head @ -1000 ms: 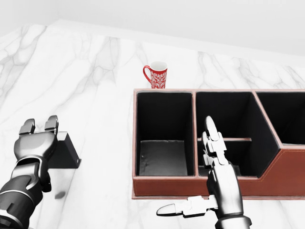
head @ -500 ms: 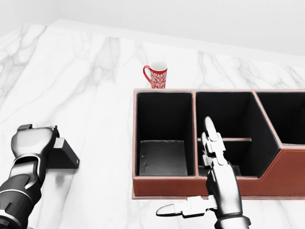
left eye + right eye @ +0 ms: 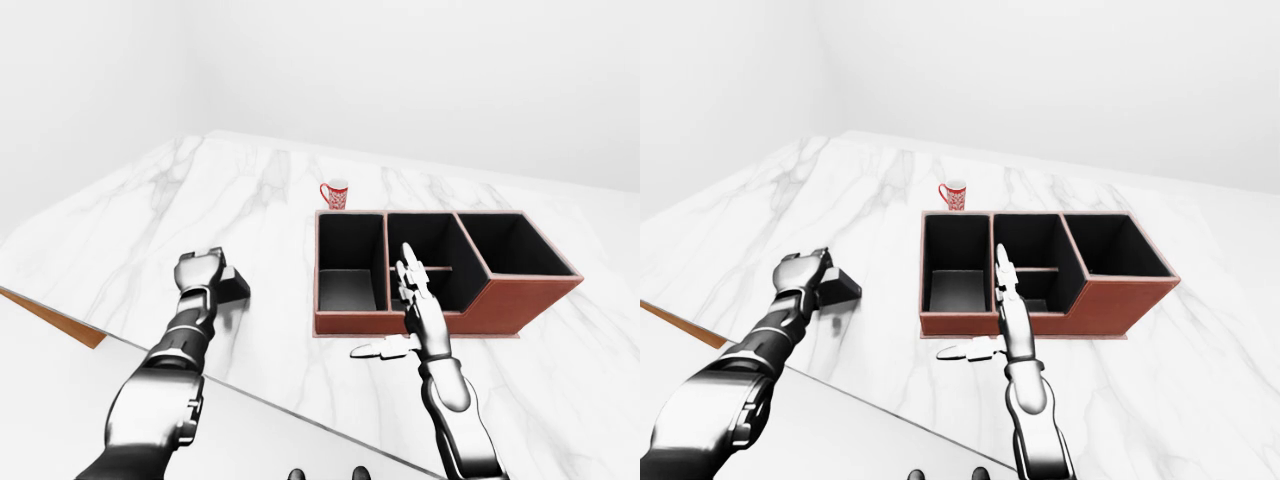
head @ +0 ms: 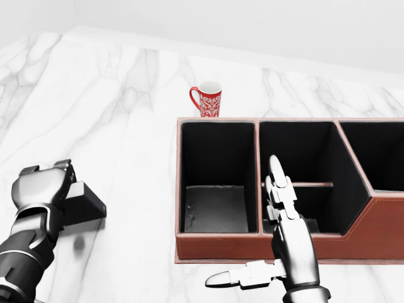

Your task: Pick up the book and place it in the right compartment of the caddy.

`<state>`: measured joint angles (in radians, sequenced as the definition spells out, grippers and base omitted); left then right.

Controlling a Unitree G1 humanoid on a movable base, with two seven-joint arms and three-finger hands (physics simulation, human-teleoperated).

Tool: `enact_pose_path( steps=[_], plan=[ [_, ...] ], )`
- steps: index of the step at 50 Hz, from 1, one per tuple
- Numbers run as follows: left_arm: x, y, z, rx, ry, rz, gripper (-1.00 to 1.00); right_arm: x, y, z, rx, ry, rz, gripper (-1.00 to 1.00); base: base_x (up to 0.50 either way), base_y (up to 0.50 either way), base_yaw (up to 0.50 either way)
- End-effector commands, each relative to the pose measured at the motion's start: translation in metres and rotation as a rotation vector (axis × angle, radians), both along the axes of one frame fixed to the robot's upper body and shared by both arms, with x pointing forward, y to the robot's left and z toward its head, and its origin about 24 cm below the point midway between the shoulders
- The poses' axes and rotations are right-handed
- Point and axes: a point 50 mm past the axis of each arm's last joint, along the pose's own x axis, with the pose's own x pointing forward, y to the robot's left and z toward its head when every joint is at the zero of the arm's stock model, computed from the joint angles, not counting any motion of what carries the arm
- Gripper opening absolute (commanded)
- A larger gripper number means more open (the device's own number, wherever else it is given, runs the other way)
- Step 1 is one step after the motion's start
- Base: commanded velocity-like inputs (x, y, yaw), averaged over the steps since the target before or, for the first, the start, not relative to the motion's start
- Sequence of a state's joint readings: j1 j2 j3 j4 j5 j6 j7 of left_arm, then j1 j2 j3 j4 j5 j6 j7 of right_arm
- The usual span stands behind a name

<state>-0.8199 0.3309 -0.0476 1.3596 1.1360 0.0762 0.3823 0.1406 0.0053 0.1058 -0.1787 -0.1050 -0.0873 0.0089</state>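
Observation:
A small dark book (image 4: 86,205) lies on the white marble table at the left of the head view. My left hand (image 4: 43,187) has its fingers curled over the book's left end, shut on it. The brown caddy (image 4: 214,243) with black insides stands to the right, holding three compartments. Its right compartment (image 4: 379,158) runs off the view's right edge. My right hand (image 4: 265,235) is open in front of the caddy's near wall, its fingers (image 4: 279,186) pointing up over the middle compartment and its thumb stuck out to the left.
A red patterned mug (image 4: 206,99) stands just beyond the caddy's left compartment (image 4: 218,170). The middle compartment has a low cross divider (image 4: 312,184). In the left-eye view the table's near edge (image 3: 60,322) runs diagonally at lower left.
My left hand's fingers, raised and spread a second ago, have come down and closed over the book's end. The book has shifted slightly. My right hand has stayed in place.

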Motion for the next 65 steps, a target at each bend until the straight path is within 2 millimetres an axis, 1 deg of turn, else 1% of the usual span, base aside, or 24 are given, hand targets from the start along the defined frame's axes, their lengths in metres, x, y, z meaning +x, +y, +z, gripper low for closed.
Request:
enact_pose_path(
  steps=[1,3,5,9,16,31,39,44,48,58,65],
  plan=[
    [0.008,0.007,0.02,-0.042,-0.117,0.048,-1.0,0.0,0.0,0.0,-0.001,-0.001,0.001,1.0,0.0,0.0,0.0],
    [0.008,0.01,0.023,-0.044,-0.13,0.063,-1.0,0.0,0.0,-0.011,-0.006,0.046,-0.002,1.0,0.0,0.0,0.0],
    [0.008,0.012,0.025,-0.05,-0.138,0.07,-1.0,0.001,0.0,-0.002,-0.002,0.009,0.002,1.0,0.0,0.0,0.0],
    [0.013,0.015,0.035,-0.071,-0.174,0.083,-1.0,0.0,0.001,-0.001,-0.004,0.005,0.002,1.0,0.0,0.0,0.0],
    [0.023,0.012,0.056,-0.075,-0.238,0.066,-1.0,-0.001,0.001,-0.001,-0.004,0.003,0.004,1.0,0.0,0.0,0.0],
    [0.029,0.014,0.076,-0.06,-0.267,0.041,-1.0,-0.002,0.002,0.0,-0.007,-0.001,0.007,1.0,0.0,0.0,0.0],
    [0.03,0.009,0.087,-0.085,-0.299,0.003,-1.0,-0.001,0.002,-0.002,-0.007,0.01,0.006,1.0,0.0,0.0,0.0],
    [0.025,0.008,0.092,-0.094,-0.318,-0.026,-1.0,-0.001,0.001,-0.001,-0.005,0.006,0.005,1.0,0.0,0.0,0.0],
    [0.021,0.006,0.101,-0.098,-0.338,-0.049,-1.0,-0.001,0.002,-0.002,-0.009,0.007,0.006,1.0,0.0,0.0,0.0],
    [-0.001,-0.017,0.127,-0.083,-0.358,-0.174,-1.0,-0.001,0.001,0.001,-0.006,-0.003,0.005,1.0,0.0,0.0,0.0],
    [-0.017,-0.024,0.134,-0.063,-0.355,-0.201,-1.0,-0.001,0.001,0.003,-0.005,-0.014,0.004,1.0,0.0,0.0,0.0]
  ],
)
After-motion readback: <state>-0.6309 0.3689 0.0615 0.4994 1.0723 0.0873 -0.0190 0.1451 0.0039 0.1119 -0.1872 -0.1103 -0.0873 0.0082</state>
